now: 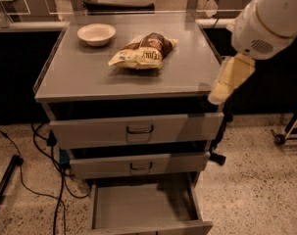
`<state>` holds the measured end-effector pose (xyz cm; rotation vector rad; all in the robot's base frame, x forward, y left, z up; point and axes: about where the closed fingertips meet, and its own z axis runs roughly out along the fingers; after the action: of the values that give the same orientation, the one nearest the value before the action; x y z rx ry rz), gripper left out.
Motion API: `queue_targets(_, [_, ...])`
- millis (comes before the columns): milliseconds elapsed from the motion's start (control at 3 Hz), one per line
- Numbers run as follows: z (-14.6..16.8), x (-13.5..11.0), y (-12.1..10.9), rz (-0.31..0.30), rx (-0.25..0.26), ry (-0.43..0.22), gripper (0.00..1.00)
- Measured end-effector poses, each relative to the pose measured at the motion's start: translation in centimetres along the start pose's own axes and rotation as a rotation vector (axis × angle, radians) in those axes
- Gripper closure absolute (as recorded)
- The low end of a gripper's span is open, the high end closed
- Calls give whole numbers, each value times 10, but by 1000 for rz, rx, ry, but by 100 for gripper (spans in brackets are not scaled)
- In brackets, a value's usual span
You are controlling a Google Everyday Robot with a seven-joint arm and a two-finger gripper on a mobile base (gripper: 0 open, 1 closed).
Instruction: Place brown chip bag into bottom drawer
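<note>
The brown chip bag (143,52), cream-yellow and dark brown, lies flat on the grey cabinet top (89,75), right of centre. The bottom drawer (138,207) is pulled out below, and its grey floor is bare. My gripper (228,82) hangs from the white arm (270,18) at the right edge of the cabinet top. It is to the right of the bag, apart from it and holding nothing that I can see.
A round cream bowl (96,34) stands at the back left of the top. The two upper drawers (138,129) are shut. Black cables (35,180) trail on the speckled floor to the left. A wheeled stand (287,133) is at the far right.
</note>
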<state>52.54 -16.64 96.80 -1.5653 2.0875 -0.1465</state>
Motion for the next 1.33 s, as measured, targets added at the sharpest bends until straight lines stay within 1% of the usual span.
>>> queue_targets(333, [15, -26, -18, 1, 33, -55, 0])
queue_targets(667, [15, -26, -18, 1, 33, -55, 0])
queue_targets(1333, [63, -65, -32, -68, 63, -205, 0])
